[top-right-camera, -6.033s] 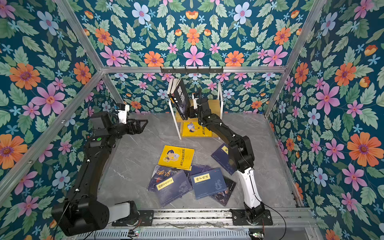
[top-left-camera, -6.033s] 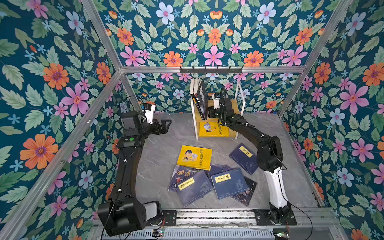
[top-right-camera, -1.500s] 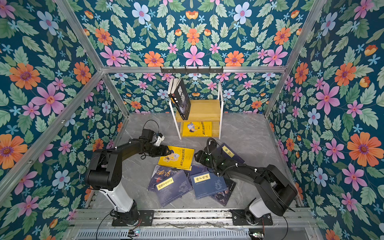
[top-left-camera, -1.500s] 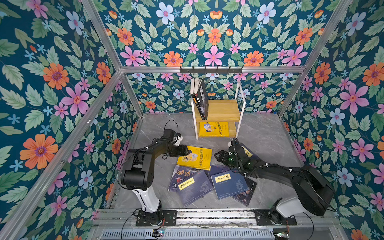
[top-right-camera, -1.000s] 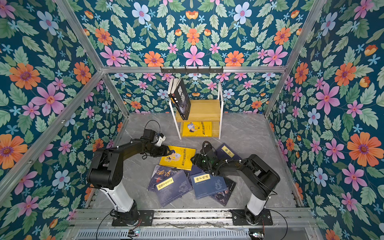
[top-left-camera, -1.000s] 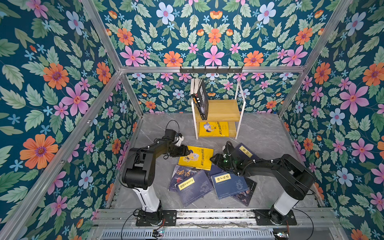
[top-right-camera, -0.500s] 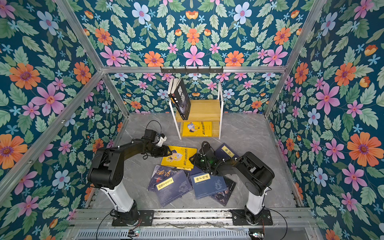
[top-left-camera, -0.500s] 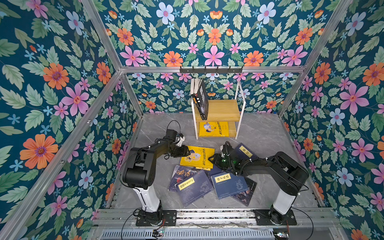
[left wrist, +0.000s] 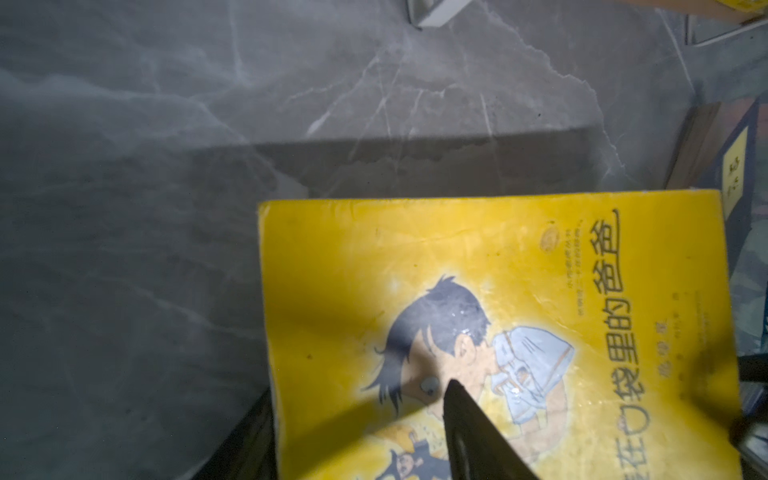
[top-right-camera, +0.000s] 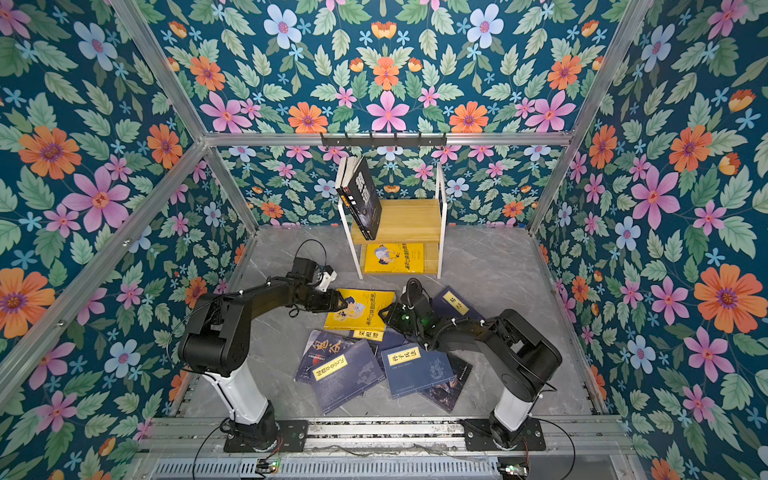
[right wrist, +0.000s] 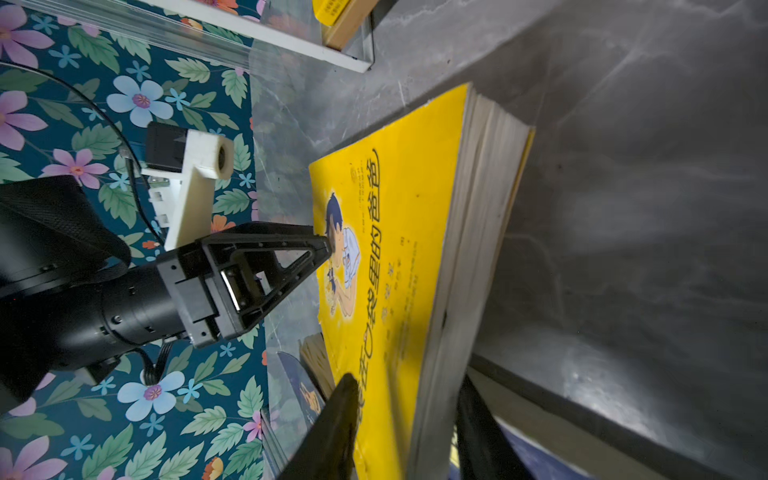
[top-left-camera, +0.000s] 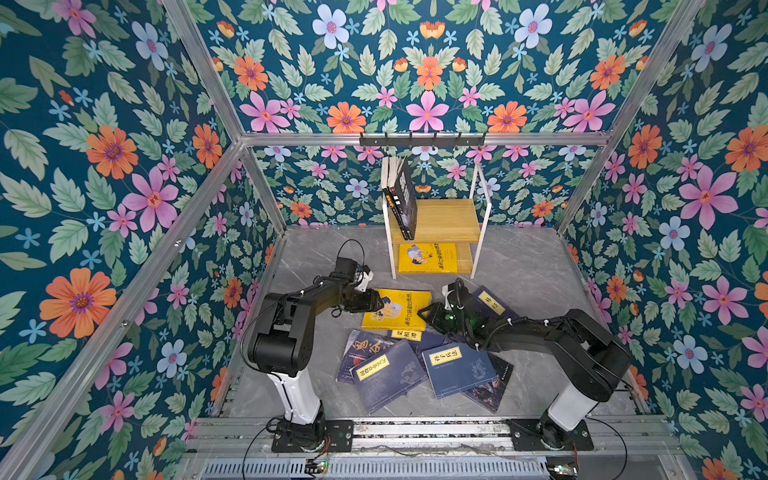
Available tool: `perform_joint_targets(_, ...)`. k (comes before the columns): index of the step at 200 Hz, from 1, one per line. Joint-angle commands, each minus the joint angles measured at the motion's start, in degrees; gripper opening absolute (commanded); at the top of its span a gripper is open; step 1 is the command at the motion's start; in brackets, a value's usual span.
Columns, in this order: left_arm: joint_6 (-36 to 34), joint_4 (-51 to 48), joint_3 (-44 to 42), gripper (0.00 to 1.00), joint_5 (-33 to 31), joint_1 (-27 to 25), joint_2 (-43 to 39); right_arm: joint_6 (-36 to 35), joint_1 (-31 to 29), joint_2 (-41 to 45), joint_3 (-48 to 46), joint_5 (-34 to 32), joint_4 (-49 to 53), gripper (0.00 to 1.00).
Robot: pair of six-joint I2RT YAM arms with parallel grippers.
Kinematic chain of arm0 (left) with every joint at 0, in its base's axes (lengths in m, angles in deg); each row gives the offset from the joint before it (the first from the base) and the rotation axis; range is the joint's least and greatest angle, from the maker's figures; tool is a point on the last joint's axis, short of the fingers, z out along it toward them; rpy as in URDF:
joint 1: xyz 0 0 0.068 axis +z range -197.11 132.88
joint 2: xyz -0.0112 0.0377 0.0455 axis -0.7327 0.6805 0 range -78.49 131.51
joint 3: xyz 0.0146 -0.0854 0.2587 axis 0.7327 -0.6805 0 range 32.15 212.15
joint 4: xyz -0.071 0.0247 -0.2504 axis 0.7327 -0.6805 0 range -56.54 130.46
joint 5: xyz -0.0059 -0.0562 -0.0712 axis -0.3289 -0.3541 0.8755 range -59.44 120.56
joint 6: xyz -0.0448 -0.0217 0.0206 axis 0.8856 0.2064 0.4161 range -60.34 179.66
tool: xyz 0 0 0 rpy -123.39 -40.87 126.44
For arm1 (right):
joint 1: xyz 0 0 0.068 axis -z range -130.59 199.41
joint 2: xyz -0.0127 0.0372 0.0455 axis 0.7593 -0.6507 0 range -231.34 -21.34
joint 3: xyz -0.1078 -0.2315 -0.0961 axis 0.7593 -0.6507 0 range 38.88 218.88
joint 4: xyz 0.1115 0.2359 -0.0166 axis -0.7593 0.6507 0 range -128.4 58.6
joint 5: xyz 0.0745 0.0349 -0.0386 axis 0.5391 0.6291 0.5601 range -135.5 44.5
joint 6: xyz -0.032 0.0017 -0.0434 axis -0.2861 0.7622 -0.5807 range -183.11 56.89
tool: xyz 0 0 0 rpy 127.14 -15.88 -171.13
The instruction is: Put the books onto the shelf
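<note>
Several books (top-left-camera: pixel 386 374), marble floor (top-left-camera: pixel 519 266), floral walls (top-left-camera: pixel 415 62) | left pincer (top-left-camera: pixel 380 304) open | right pincer (top-left-camera: pixel 420 311) astride yellow book (top-left-camera: pixel 399 309), grip unclear

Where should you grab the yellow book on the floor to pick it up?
Grab the yellow book by its thick page edge, coming from the robot's right. That edge looks tipped up, leaving room for a finger underneath. The right gripper straddles it there, while the left gripper presses the cover's far side.

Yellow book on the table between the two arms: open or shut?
Shut. In the right wrist view the yellow book has its cover lying flush on the page block, no pages fanned out.
</note>
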Motion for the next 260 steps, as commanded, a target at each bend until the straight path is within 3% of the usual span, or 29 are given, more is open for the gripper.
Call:
perform_joint_targets(1, 0.8, -2.4, -0.2, 0.61, 2.3, -0.3, 0.5, 0.6, 0.0, 1.0, 0.5, 0.7, -3.3, 0.37)
perform_joint_targets(181, 2.2, -1.9, 0.1, 0.6, 4.3, -1.1, 0.7, 1.8, 0.0, 3.4, 0.7, -1.3, -4.5, 0.27)
perform_joint_targets(238, 2.2, -1.2, -0.3, 0.61, 4.0, -1.2, -0.2, 1.9, 0.1, 3.9, -0.8, -2.2, -6.5, 0.0)
perform_joint_targets(260, 1.6, -0.9, -0.4, 0.65, 2.5, -1.1, -1.4, 1.8, 0.6, 5.4, -2.0, -2.3, -6.6, 0.0)
